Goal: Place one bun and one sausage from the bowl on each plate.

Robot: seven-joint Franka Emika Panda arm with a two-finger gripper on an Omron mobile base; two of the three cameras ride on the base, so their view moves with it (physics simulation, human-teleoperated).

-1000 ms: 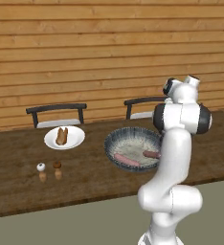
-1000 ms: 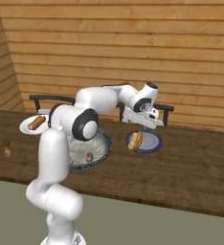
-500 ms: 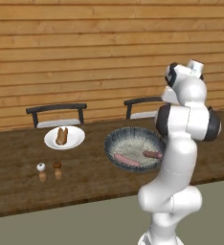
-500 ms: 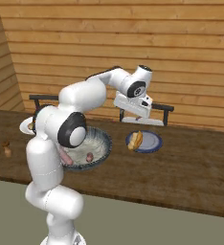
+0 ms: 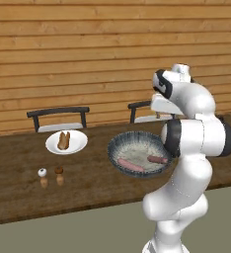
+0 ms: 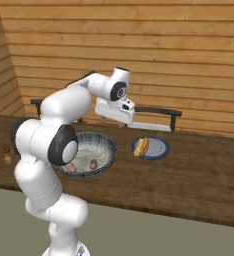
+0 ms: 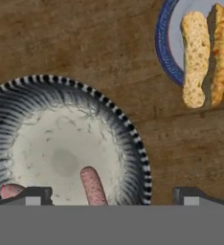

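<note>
Bowl (image 7: 61, 148) with two sausages (image 7: 92, 185) directly beneath the gripper (image 7: 111, 195), jaws spread wide and empty, blue plate (image 7: 164, 45) with bun (image 7: 194, 57) beyond it.

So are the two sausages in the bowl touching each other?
Apart. The left base view shows pale bowl floor between the sausages.
</note>
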